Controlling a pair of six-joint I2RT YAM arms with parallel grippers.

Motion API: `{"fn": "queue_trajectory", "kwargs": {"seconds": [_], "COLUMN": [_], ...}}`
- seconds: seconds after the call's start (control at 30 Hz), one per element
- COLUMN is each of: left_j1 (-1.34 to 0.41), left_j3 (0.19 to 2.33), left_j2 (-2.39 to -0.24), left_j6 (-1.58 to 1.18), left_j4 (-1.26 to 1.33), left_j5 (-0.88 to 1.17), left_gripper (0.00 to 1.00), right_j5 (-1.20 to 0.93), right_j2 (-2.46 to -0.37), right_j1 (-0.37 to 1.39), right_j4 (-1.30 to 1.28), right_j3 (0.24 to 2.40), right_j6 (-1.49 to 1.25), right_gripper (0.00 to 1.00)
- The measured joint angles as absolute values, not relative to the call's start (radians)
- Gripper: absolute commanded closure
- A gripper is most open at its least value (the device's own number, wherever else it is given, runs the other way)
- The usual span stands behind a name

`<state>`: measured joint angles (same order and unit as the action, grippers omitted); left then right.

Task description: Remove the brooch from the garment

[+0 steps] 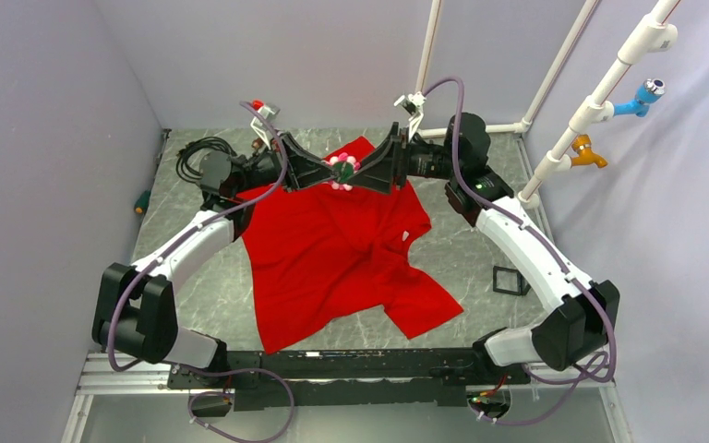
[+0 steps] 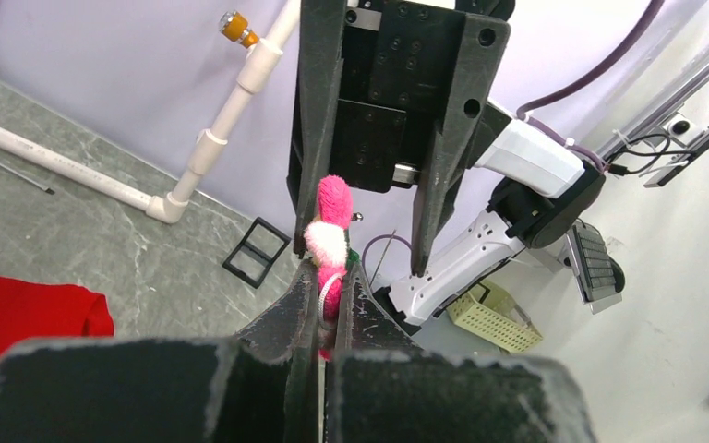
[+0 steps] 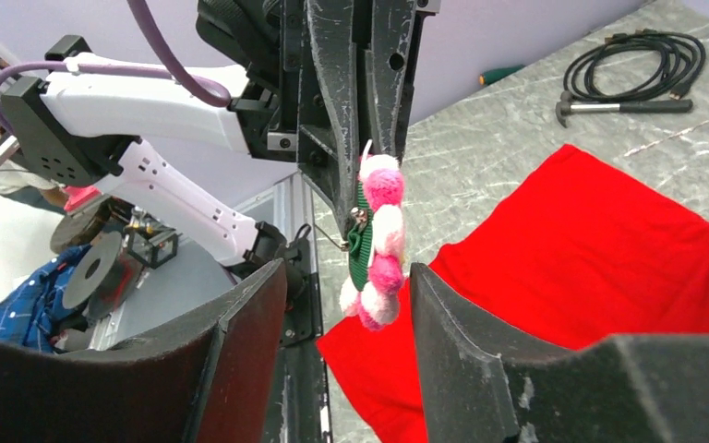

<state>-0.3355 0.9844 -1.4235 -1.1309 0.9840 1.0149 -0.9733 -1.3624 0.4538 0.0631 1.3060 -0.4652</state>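
Observation:
The brooch [image 1: 342, 171], a small flower of pink and white pompoms on a green backing, hangs in the air above the top edge of the red T-shirt [image 1: 342, 249], which lies spread on the table. My left gripper [image 1: 328, 170] is shut on the brooch's upper part [image 2: 330, 235]; its metal pin shows between the fingertips. My right gripper [image 1: 362, 173] is open and faces the left one. The brooch [image 3: 378, 240] hangs just beyond its tips, nearer the right finger [image 3: 452, 314], and seems free of the shirt [image 3: 591, 249].
A coiled black cable [image 1: 201, 152] lies at the back left, with a green-handled tool [image 1: 142, 201] by the left wall. A small black square frame [image 1: 510, 280] lies right of the shirt. White pipes [image 1: 600, 101] stand at the back right.

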Motion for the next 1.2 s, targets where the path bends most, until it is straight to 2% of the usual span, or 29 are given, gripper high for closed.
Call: {"fn": "queue_trajectory", "kwargs": {"seconds": [0.1,0.6,0.73,0.83,1.2], "left_j1": [-0.336,-0.344,-0.345,-0.345,-0.346], "left_j3": [0.984,0.984,0.984,0.984,0.975], "left_j2": [-1.414,-1.381,-1.377,-1.377,-1.377], "left_j6": [-1.139,-1.146,-1.145,-1.144,-1.142], "left_j4": [0.995,1.028,1.028,1.027,1.031], "left_j5": [1.015,1.014,1.014,1.014,1.013], "left_gripper": [1.0,1.0,1.0,1.0,1.0], "right_j5": [-0.974,-0.977,-0.978,-0.978,-0.982], "right_j2": [-1.37,-1.406,-1.406,-1.406,-1.406], "right_j1": [0.455,0.484,0.488,0.49,0.491], "right_j4": [0.088,0.135,0.138,0.136,0.136], "right_j3": [1.306,1.318,1.325,1.325,1.33], "right_j6": [-0.484,-0.524,-0.524,-0.52,-0.522], "right_gripper": [0.43,0.43,0.47,0.54,0.57]}}
